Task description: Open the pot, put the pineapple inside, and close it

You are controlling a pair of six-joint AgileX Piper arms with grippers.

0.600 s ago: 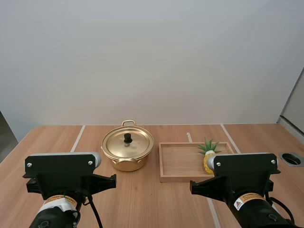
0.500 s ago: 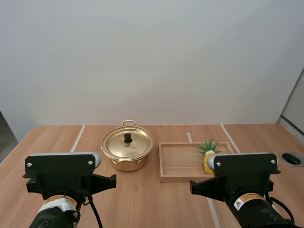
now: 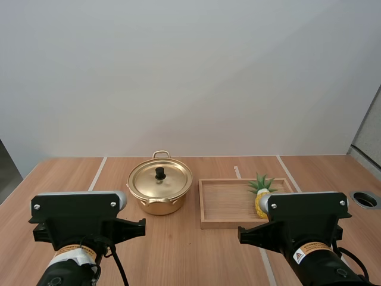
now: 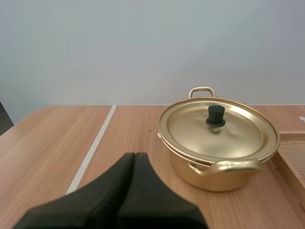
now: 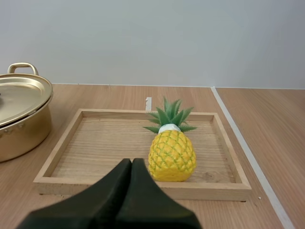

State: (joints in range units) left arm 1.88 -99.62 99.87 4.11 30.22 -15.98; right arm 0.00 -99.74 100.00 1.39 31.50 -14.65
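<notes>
**Lid not yet lifted; pineapple waiting in the tray**

The task stood at its first step, by my reading: the pot had not been opened. The gold pot (image 4: pixel 190 174) sat on the wooden table (image 3: pixel 190 256) with its lid (image 4: pixel 228 131) seated flat on the rim and the black knob (image 4: pixel 215 116) upright at the lid's centre. With the lid on, what the pot held could not be seen. Just beside the pot, on the right arm's side, lay the wooden tray (image 5: pixel 109 143). The only thing in it was the pineapple (image 5: pixel 172 155), toward the end away from the pot and near the front rail, with its leaves pointing up and back. No gripper touched it.

The left gripper (image 4: pixel 135 156) hung short of the pot and pointed past its left side, its fingers pressed together into one dark wedge with nothing between them. The right gripper (image 5: pixel 132 162) hung short of the tray's near rail, aimed close to the pineapple. Its fingers were likewise pressed together on nothing.

The next move, as I judge it, called for the left fingers to part, travel over the lid, come down on either side of the small knob, pinch it, and lift straight up until the lid cleared the rim. The lid would then need a spot on bare table away from the tray. Only after that could the right arm fetch the pineapple.
</notes>
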